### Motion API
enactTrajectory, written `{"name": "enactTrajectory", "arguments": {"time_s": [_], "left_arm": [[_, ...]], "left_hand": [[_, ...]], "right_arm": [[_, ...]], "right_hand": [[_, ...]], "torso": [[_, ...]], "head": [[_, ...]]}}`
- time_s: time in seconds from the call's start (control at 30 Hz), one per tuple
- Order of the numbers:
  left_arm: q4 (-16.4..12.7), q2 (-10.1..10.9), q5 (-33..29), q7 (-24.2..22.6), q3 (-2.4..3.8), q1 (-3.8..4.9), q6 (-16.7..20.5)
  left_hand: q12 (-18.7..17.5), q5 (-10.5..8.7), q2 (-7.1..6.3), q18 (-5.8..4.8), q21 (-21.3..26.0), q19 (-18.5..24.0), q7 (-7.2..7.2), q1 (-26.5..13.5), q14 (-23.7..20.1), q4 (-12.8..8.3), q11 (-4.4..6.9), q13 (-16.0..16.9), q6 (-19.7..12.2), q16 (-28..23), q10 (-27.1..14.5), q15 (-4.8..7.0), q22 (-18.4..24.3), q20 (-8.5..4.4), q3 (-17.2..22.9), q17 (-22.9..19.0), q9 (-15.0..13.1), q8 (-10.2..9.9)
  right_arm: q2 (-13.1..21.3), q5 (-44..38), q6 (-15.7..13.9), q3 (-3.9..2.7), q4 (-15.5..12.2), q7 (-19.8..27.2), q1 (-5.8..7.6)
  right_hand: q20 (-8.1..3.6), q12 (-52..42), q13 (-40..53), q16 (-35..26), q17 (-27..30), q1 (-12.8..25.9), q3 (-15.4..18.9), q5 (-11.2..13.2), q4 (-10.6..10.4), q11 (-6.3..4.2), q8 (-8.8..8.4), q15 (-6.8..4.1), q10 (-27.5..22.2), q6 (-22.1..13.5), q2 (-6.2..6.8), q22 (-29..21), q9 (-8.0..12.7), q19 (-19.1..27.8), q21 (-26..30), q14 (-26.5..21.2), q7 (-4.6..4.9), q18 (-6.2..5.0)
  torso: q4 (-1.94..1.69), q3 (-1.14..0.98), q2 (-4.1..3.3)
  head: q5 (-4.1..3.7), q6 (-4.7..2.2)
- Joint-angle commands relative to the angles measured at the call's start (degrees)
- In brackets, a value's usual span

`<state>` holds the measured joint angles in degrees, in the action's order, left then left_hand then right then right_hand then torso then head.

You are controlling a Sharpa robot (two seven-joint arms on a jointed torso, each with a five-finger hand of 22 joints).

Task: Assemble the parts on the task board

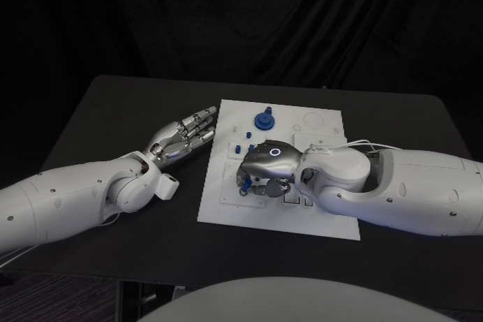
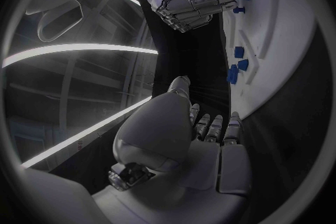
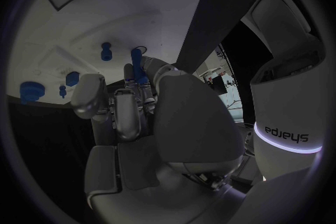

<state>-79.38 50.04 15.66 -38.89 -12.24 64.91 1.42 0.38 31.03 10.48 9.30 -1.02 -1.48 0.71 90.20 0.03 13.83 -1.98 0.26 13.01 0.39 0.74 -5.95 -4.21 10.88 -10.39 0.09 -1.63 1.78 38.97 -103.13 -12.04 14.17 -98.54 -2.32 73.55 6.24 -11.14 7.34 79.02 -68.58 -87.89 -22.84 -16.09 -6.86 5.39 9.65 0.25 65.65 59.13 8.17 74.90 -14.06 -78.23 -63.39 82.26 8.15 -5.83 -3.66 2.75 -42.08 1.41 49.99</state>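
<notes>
Near the centre of the white flat task board (image 1: 302,214), the right hand (image 1: 268,170) pinches a small blue plastic peg (image 3: 136,61). It looks light, stiff and smooth, so I would hold its shaft. At 9 o'clock, the left hand (image 1: 186,137) hovers with fingers apart above the black surface (image 1: 121,112).

The bench (image 1: 121,105) is black. The task board (image 1: 312,217) on it is plain white. The small parts (image 1: 264,119) on the board are bright blue. One blue peg (image 3: 136,63) sits between the silver fingers (image 3: 126,106) of the right hand (image 1: 266,170). That hand is shiny silver with a small ring of white light on its back. The left hand (image 1: 186,137) is silver too, with dark lines between its pieces. Both arms are white.
</notes>
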Motion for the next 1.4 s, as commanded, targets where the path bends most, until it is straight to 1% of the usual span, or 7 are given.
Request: {"name": "enactTrajectory", "arguments": {"time_s": [0.03, 0.33, 0.5, 0.77, 0.87, 1.1, 1.4], "left_arm": [[-0.08, -0.05, 0.14, -6.24, 0.04, -0.10, -0.73], [-0.16, 0.04, 0.14, -6.08, 0.04, -0.11, -0.84], [-0.22, 0.13, 0.14, -5.99, 0.04, -0.12, -0.89], [-0.32, 0.29, 0.14, -5.89, 0.04, -0.12, -0.89], [-0.32, 0.28, 0.14, -5.85, 0.04, -0.12, -0.91], [-0.34, 0.25, 0.14, -5.73, 0.04, -0.12, -1.07], [-0.28, 0.30, 0.14, -5.67, 0.04, -0.12, -1.13]], "left_hand": [[-0.21, 0.38, 0.13, -0.25, 0.01, 0.09, -0.19, 0.38, -0.03, -0.01, -0.13, -0.08, 0.05, -0.39, -0.09, -0.47, -0.11, 0.45, 0.44, -0.09, -0.09, -0.05], [-0.21, 0.40, 0.15, -0.26, 0.00, 0.07, -0.22, 0.40, -0.03, -0.04, -0.12, -0.08, 0.05, -0.39, -0.10, -0.52, -0.15, 0.50, 0.47, -0.09, -0.09, -0.05], [-0.21, 0.48, 0.20, -0.28, 0.00, 0.07, -0.49, 0.49, -0.03, -0.18, -0.03, -0.09, 0.12, -0.39, -0.11, -0.64, -0.11, 0.62, 0.59, -0.09, -0.10, -0.04], [-0.21, 0.51, 0.22, -0.28, -0.01, 0.06, -0.61, 0.51, -0.03, -0.24, 0.02, -0.09, 0.14, -0.39, -0.11, -0.67, -0.15, 0.65, 0.62, -0.09, -0.11, -0.04], [-0.21, 0.54, 0.23, -0.28, 0.00, 0.06, -0.77, 0.54, -0.03, -0.30, 0.10, -0.09, 0.21, -0.39, -0.13, -0.70, -0.12, 0.69, 0.67, -0.09, -0.11, -0.03], [-0.22, 0.57, 0.25, -0.28, 0.00, 0.05, -0.93, 0.57, -0.03, -0.37, 0.16, -0.09, 0.25, -0.39, -0.13, -0.73, -0.13, 0.72, 0.71, -0.09, -0.12, -0.02], [-0.22, 0.62, 0.29, -0.29, 0.00, 0.05, -1.19, 0.61, -0.03, -0.46, 0.28, -0.10, 0.27, -0.39, -0.15, -0.79, -0.11, 0.77, 0.79, -0.09, -0.12, -0.02]], "right_arm": [[0.08, -0.51, 0.40, -0.03, -0.25, -0.34, -0.18], [-0.23, -0.51, 0.41, -0.03, -0.07, -0.32, -0.38], [-0.56, -0.51, 0.33, -0.03, 0.21, -0.25, -0.52], [-0.87, -0.50, 0.53, -0.03, 0.32, -0.17, -0.85], [-0.94, -0.50, 0.65, -0.03, 0.38, -0.21, -0.97], [-1.02, -0.50, 1.58, -0.03, 0.54, -0.59, -1.10], [-0.59, -0.51, 2.12, -0.03, 0.17, -1.00, -1.17]], "right_hand": [[-0.14, -0.26, 0.12, 0.04, 0.03, -0.21, 0.14, -0.11, 0.34, -1.07, -0.34, -0.18, 1.29, -0.31, 0.16, 8.13, -0.07, 0.05, 0.04, 0.06, -0.14, 0.49], [-0.14, -0.29, 0.20, 0.03, 0.03, 0.09, 0.24, -0.08, 0.26, -1.08, -0.41, -0.18, 1.49, -0.31, 0.21, 8.12, -0.10, 0.06, 0.01, 0.06, -0.12, 0.49], [-0.14, -0.31, 0.23, 0.05, 0.00, 0.20, 0.28, -0.07, 0.23, -1.10, -0.44, -0.19, 1.59, -0.32, 0.24, 8.12, -0.11, 0.07, 0.01, 0.07, -0.13, 0.49], [-0.15, -0.33, 0.27, -0.01, 0.11, 0.30, 0.31, -0.06, 0.21, -1.12, -0.47, -0.19, 1.68, -0.32, 0.27, 8.10, -0.12, 0.11, 0.09, 0.03, -0.14, 0.47], [-0.15, -0.33, 0.27, -0.01, 0.11, 0.30, 0.31, -0.06, 0.21, -1.12, -0.47, -0.19, 1.68, -0.32, 0.27, 8.10, -0.12, 0.11, 0.09, 0.03, -0.14, 0.47], [-0.15, -0.26, 0.31, -0.22, 0.47, 0.41, 0.35, -0.08, 0.26, -1.11, -0.59, -0.20, 1.63, -0.44, 0.39, 7.97, -0.11, 0.34, 0.52, -0.12, -0.14, 0.38], [-0.16, -0.23, 0.33, -0.35, 0.69, 0.40, 0.34, -0.09, 0.31, -1.11, -0.66, -0.20, 1.60, -0.51, 0.43, 7.87, -0.10, 0.53, 0.90, -0.22, -0.13, 0.31]], "torso": [[0.01, 0.04, -0.04], [-0.06, 0.00, -0.02], [-0.11, 0.04, -0.02], [-0.02, 0.07, -0.02], [0.02, 0.04, -0.02], [-0.10, 0.06, -0.02], [-0.03, 0.05, 0.00]], "head": [[-0.02, 0.01], [-0.19, 0.01], [-0.24, 0.01], [-0.14, 0.01], [-0.14, 0.01], [-0.28, 0.01], [-0.25, 0.01]]}}
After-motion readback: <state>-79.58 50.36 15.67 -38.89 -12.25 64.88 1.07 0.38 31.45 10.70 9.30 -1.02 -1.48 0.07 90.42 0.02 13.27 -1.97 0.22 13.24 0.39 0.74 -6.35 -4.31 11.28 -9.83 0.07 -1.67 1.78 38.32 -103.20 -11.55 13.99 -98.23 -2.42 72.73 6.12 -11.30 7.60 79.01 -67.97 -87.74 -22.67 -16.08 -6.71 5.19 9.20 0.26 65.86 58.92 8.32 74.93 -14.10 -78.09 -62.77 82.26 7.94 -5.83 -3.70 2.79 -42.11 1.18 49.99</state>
